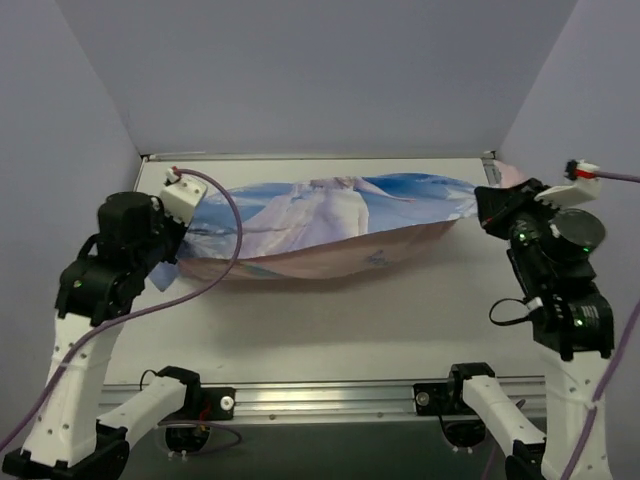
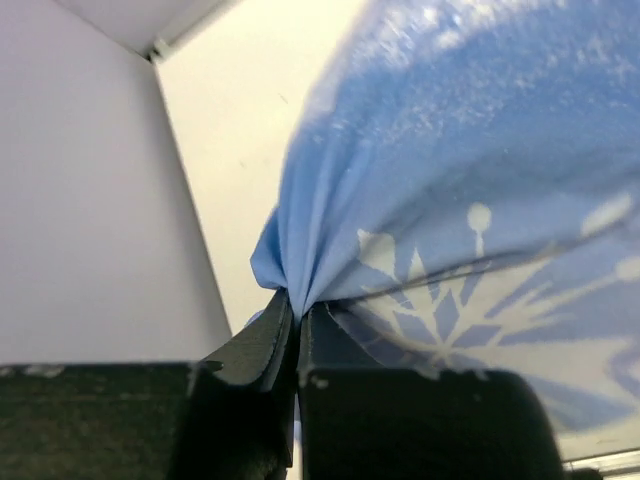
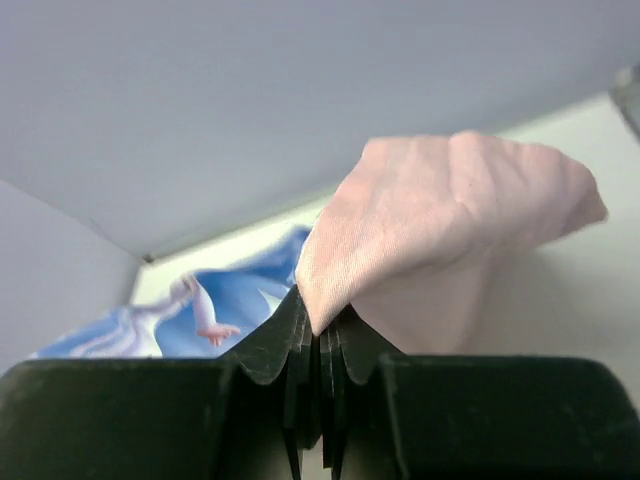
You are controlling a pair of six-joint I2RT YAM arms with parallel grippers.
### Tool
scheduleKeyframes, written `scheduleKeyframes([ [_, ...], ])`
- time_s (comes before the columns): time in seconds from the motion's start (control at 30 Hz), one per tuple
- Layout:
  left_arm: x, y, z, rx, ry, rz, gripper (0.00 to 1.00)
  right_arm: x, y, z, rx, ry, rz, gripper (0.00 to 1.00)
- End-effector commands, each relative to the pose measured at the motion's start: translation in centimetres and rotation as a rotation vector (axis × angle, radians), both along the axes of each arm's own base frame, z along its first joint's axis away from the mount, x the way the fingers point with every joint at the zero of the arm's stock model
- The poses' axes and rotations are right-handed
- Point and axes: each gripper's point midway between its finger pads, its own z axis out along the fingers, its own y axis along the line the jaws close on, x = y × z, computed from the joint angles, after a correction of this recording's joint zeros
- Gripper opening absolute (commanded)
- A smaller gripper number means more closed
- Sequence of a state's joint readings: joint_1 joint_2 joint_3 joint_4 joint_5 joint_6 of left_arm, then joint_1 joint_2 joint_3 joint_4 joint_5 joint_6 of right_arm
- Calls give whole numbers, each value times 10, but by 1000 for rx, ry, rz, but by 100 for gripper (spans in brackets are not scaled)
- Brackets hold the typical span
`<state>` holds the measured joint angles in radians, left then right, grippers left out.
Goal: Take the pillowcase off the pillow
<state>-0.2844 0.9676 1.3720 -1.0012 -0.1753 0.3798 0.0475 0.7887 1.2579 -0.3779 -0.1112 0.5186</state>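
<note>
Table (image 1: 330, 330): the pillowcase (image 1: 330, 225) is strung left to right across the far half, long axis running arm to arm, blue print up, pink along the near edge. No white pillow is showing, and there is none inside. Left gripper (image 2: 297, 300) is pinched tight on the blue left corner. Right gripper (image 3: 318, 320) is clamped on the pink right end. Any pull, I judge, runs along that axis.

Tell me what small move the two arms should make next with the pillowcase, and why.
Probably raise both grippers a little together without letting go. The left gripper is shut on a blue corner of the pillowcase, the right gripper on a pink corner, and the cloth sags thin and empty between them, so a lift might keep it clear of the table.
</note>
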Motion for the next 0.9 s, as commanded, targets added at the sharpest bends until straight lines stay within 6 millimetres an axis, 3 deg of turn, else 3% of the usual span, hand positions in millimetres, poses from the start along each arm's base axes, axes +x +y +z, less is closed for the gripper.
scheduleKeyframes([
  [0.0, -42, 24, 93, -47, -225, 58, 2, -54, -7, 106, -40, -267, -11, 0],
  [0.03, -52, 30, 123, -69, -304, 73, 2, -64, 0, 117, -22, -288, 26, 0],
  [0.07, -59, 32, 132, -65, -320, 72, 2, -79, 3, 140, -9, -344, 45, 0],
  [0.13, -75, 40, 164, -73, -401, 89, 2, -91, 8, 151, 18, -362, 70, 0],
  [0.23, -77, 51, 180, -52, -426, 143, 2, -103, 21, 156, 85, -362, 139, 0],
  [0.27, -66, 51, 181, -44, -423, 160, 2, -108, 31, 155, 131, -359, 192, 0],
  [0.3, -58, 52, 178, -33, -411, 175, 2, -96, 37, 137, 167, -306, 216, 0],
  [0.33, -46, 51, 170, -14, -380, 181, 2, -93, 41, 137, 196, -326, 239, 0],
  [0.37, -22, 46, 161, -3, -341, 183, 2, -84, 46, 127, 223, -300, 263, 0],
  [0.43, 8, 37, 142, 16, -276, 168, 2, -43, 49, 74, 287, -178, 251, 0],
  [0.47, 42, 30, 121, 38, -220, 173, 2, -27, 49, 50, 296, -128, 236, 1],
  [0.5, 60, 29, 109, 53, -195, 180, 2, -11, 48, 30, 307, -97, 225, 1],
  [0.53, 77, 27, 96, 77, -171, 175, 2, 15, 49, -32, 317, 42, 200, 4],
  [0.57, 112, 22, 68, 95, -134, 178, 12, 26, 48, -60, 318, 88, 185, 11],
  [0.6, 130, 22, 54, 107, -116, 185, 24, 42, 43, -76, 310, 87, 152, 24],
  [0.63, 147, 21, 41, 125, -100, 186, 40, 57, 39, -128, 290, 203, 116, 37],
  [0.67, 177, 20, 17, 156, -71, 204, 60, 68, 36, -140, 267, 217, 99, 57],
  [0.7, 194, 22, 12, 178, -74, 220, 89, 77, 33, -152, 233, 244, 89, 64],
  [0.73, 206, 25, 8, 203, -75, 241, 93, 89, 27, -182, 165, 332, 73, 70],
  [0.77, 225, 24, -13, 230, -36, 252, 97, 97, 25, -176, 130, 344, 73, 77],
  [0.8, 233, 27, 1, 233, -71, 281, 94, 92, 24, -189, 95, 416, 78, 79],
  [0.87, 235, 22, 3, 203, -63, 272, 94, 90, 20, -190, 14, 432, 76, 81],
])
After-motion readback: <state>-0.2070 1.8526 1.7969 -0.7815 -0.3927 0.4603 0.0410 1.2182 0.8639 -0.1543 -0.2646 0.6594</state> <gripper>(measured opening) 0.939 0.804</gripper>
